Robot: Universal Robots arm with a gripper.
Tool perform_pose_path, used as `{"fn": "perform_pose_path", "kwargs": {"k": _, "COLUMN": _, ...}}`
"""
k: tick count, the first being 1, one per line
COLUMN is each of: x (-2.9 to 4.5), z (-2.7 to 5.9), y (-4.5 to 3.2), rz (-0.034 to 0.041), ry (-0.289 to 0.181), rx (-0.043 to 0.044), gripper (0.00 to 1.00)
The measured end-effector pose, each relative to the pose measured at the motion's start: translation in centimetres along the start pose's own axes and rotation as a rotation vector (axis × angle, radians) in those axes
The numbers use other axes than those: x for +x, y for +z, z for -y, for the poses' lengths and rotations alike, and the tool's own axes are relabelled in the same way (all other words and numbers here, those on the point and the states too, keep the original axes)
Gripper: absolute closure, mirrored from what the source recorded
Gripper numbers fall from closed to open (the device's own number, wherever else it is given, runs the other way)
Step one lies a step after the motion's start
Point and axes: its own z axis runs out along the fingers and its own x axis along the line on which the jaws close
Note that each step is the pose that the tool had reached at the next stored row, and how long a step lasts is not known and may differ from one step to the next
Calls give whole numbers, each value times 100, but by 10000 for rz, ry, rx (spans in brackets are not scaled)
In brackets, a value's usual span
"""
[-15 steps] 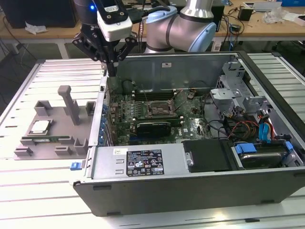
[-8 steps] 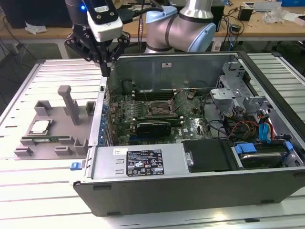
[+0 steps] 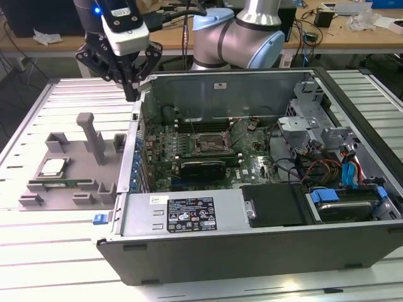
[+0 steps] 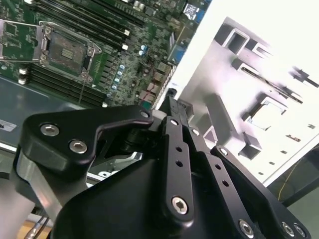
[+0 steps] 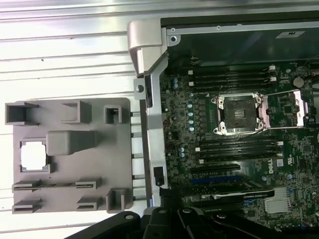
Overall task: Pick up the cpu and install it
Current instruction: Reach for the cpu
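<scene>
Black two-finger gripper (image 3: 131, 93), fingers drawn together and gripping nothing, hangs tip-down beside the wall of the open grey metal computer case (image 3: 189, 217) that faces the fixture plate.

Exterior view: the cpu (image 3: 52, 167), a small flat square chip with a shiny silver top, lies between 7 and 8 o'clock from the gripper and well apart from it. It is seated flat in a square recess of the grey plastic fixture plate (image 3: 88, 175), which rests on the slatted aluminium table (image 3: 50, 264). A grey upright post (image 3: 93, 135) stands on the plate at 2 o'clock from the cpu. The square metal-framed socket (image 3: 208, 146) on the green motherboard (image 3: 252, 160) lies at 4 o'clock from the gripper, inside the case.

First wrist view: the cpu (image 5: 34, 154) sits in the plate's recess, and the socket (image 5: 238, 114) has its load frame swung open to one side.
</scene>
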Motion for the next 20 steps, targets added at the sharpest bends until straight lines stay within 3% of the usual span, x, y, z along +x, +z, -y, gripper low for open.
{"fn": "perform_pose_path", "kwargs": {"k": 6, "x": 186, "z": 14, "y": -5, "rz": 0, "ry": -1, "rx": 0, "gripper": 89}}
{"fn": "perform_pose_path", "kwargs": {"k": 13, "x": 329, "z": 24, "y": -9, "rz": 0, "ry": 1, "rx": 0, "gripper": 89}}
{"fn": "perform_pose_path", "kwargs": {"k": 20, "x": 554, "z": 41, "y": -15, "rz": 0, "ry": 0, "rx": 0, "gripper": 89}}
